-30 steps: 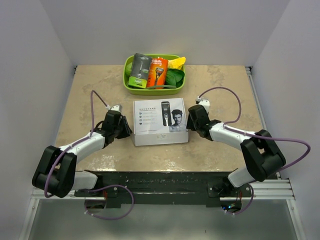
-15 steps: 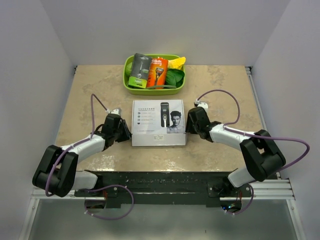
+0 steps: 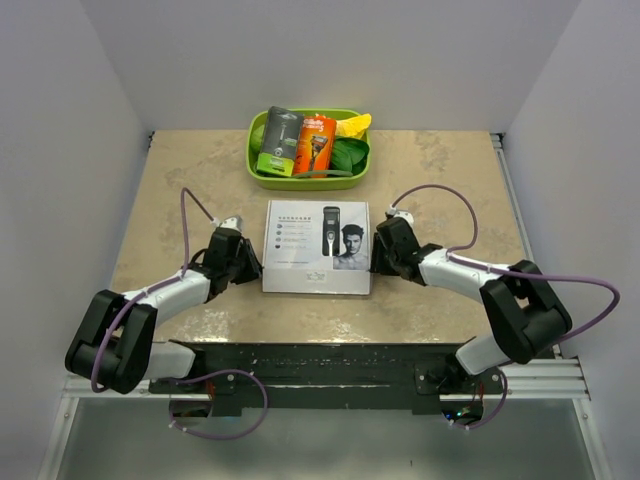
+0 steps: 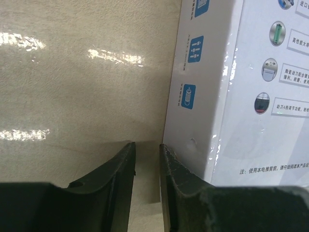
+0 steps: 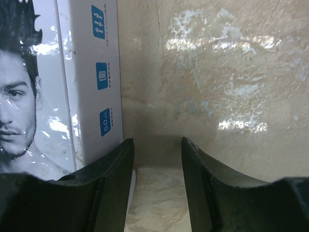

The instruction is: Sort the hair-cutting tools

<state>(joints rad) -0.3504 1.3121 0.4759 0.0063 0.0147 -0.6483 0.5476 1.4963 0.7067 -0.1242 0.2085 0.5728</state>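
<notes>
Left wrist view: the left gripper (image 4: 147, 147) has its jaws a narrow slot apart with nothing between them, only bare table (image 4: 82, 82) showing through the gap. Its inner finger (image 4: 176, 169) lies against the left side wall of the white box (image 4: 241, 96), low down at the near corner; the outer finger stands clear on the stone surface.

In the right wrist view the right gripper (image 5: 157, 142) is parted wider, and it too holds nothing. One finger (image 5: 113, 166) sits right at the box's right side wall (whether it actually touches cannot be told), the other over the table.

From the top camera the box lies flat in the middle of the table, lid up, with one gripper at each short end, so it sits between the two arms. Of the hair-cutting tools only a picture of a slim black clipper shows, printed on the lid beside a man's face; whether the tools are inside cannot be told.

Beyond the box, at the far edge, stands a green tray (image 3: 305, 183), apart from the box. An orange razor package (image 3: 316, 143) and a grey-and-green razor package (image 3: 280, 140) lean side by side in it
</notes>
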